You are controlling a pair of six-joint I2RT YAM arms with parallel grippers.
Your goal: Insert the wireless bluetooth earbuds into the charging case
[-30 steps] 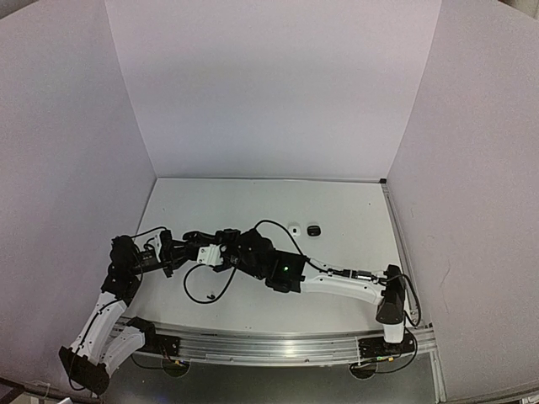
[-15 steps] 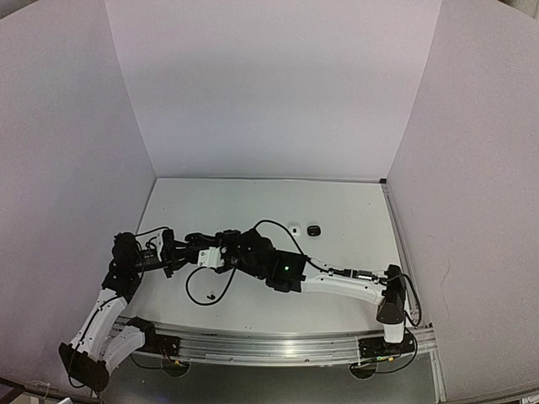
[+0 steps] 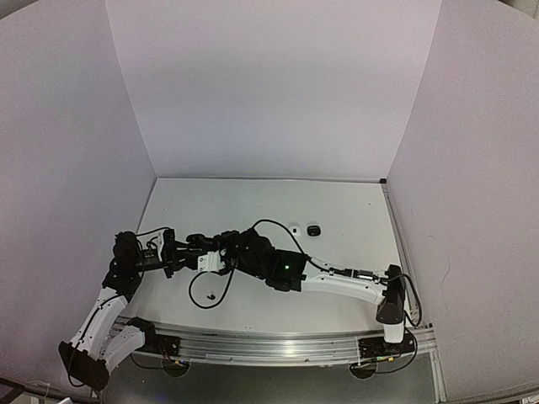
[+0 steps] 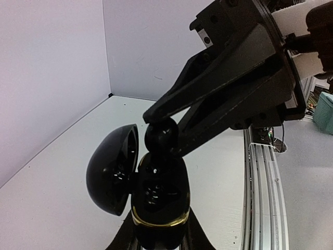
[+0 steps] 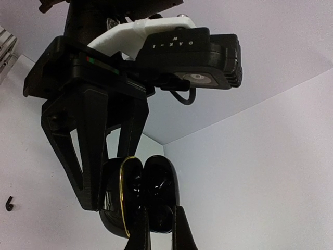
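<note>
Earbud at the mouth of the open case

Top view: the left gripper (image 3: 212, 252) and right gripper (image 3: 229, 248) meet low over the left of the table (image 3: 345, 210). Over the last second the joined pair has slid slightly rightward and the loose cable (image 3: 209, 293) has moved with it. They have not parted, so the insertion looks under way rather than finished. Two small things lie well apart from them, one white (image 3: 294, 228) and one black (image 3: 313, 230). They are too small to tell whether they are cases or earbuds.

Left wrist view: one black case (image 4: 158, 195) stands gripped in the left gripper's clenched fingers, its lid (image 4: 112, 177) swung open. One black earbud (image 4: 160, 133) sits just above the mouth, between the right gripper's slightly parted tips. Whether they pinch or merely press it, I cannot tell. The wells are too dark to count anything seated.

Right wrist view: the same one case, open. One tiny dark hooked thing (image 5: 8, 203) lies apart, possibly another earbud.
</note>
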